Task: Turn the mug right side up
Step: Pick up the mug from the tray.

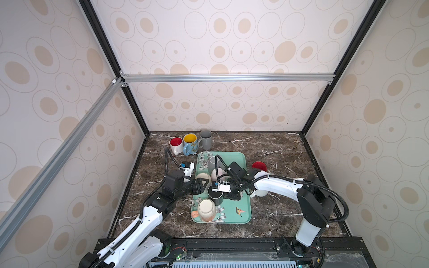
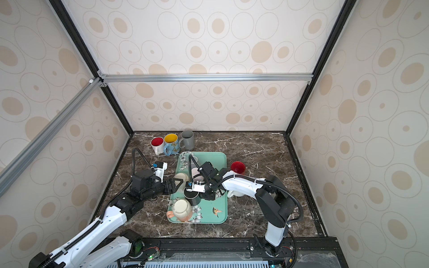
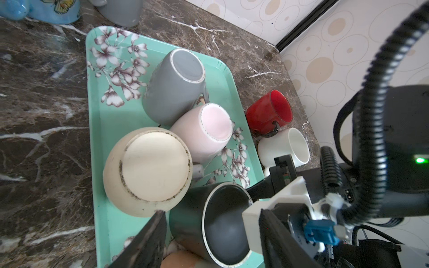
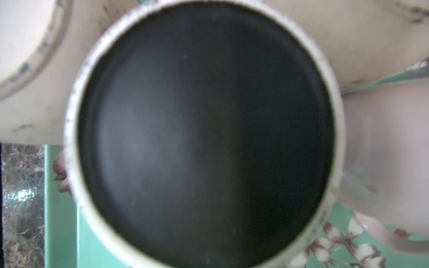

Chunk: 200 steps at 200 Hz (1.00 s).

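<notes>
Black mug (image 1: 214, 194) inverted mid-tray (image 1: 236, 160) | right gripper (image 1: 227, 196) closed beside it, hold hidden | left gripper (image 1: 202, 184) open, empty | risk: lift may knock crowding cream mug (image 3: 148, 167)

The tray (image 1: 232, 218) was mint green with white-and-mauve blossoms and a hummingbird, the tabletop (image 1: 278, 208) dark brown marble veined white. The black mug (image 3: 222, 222) had a white base ring; others were a grey mug (image 3: 171, 92), a pink mug (image 3: 209, 130) and a cream mug (image 3: 148, 169) flecked dark at its edge.
</notes>
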### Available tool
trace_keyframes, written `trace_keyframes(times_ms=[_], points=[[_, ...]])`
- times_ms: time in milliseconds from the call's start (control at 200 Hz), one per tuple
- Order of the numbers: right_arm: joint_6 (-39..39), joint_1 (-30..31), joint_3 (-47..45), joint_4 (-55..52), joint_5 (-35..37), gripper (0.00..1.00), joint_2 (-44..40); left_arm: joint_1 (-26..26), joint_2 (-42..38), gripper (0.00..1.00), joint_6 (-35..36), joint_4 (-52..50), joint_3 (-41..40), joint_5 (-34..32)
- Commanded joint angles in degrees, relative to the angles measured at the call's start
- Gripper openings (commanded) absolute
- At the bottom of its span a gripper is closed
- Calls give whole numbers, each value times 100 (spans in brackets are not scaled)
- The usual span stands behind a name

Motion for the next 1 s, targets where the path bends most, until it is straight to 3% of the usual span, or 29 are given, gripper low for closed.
trace_keyframes(times_ms=[0,215,510,795,995], points=[[418,22,-195,499,-90,7,-469,-10,-25,65,157,-57,330,-138],[1224,28,-919,1313,516,0,-1200,-10,104,65,196,11,558,-133],[2471,29,-1843,2526,1514,0,-2263,34,502,66,426,113,1124,-30],[3336,11,-1664,2573,1773,0,-2809,228,528,72,613,247,1570,194],[4236,-100,-1278,2679,1679,0,-3026,375,556,81,746,456,1768,461]])
